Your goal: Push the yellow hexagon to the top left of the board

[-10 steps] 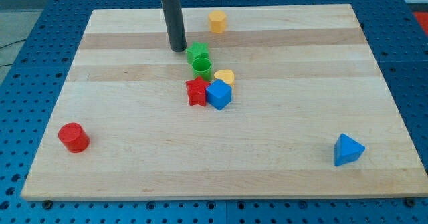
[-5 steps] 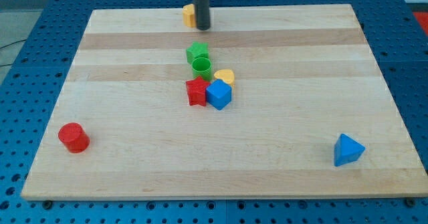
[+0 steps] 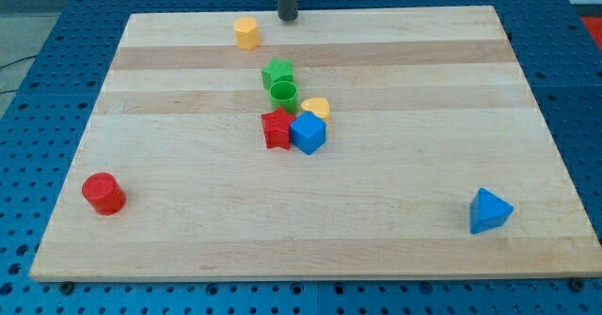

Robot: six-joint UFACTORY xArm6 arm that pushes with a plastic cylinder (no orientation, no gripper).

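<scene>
No fingers are fitted to this arm; only my tip [image 3: 288,18] is seen, set at the top edge of the table [image 3: 527,146], to the right of the yellow hexagon [image 3: 246,33] and apart from it, with a clear gap between the two. For the push to be done well, my tip would best be brought round to the hexagon's right side, slightly toward the view's bottom, so that the block is driven leftward and upward rather than slid off the table's top edge; contact should be kept centred on the block so that it is not spun aside. The hexagon is seen as a small, upright yellow prism with a flat top, standing alone near the top edge, left of centre, well short of the top left corner. The cluster of green, red, blue and yellow blocks below it is left well clear.
</scene>
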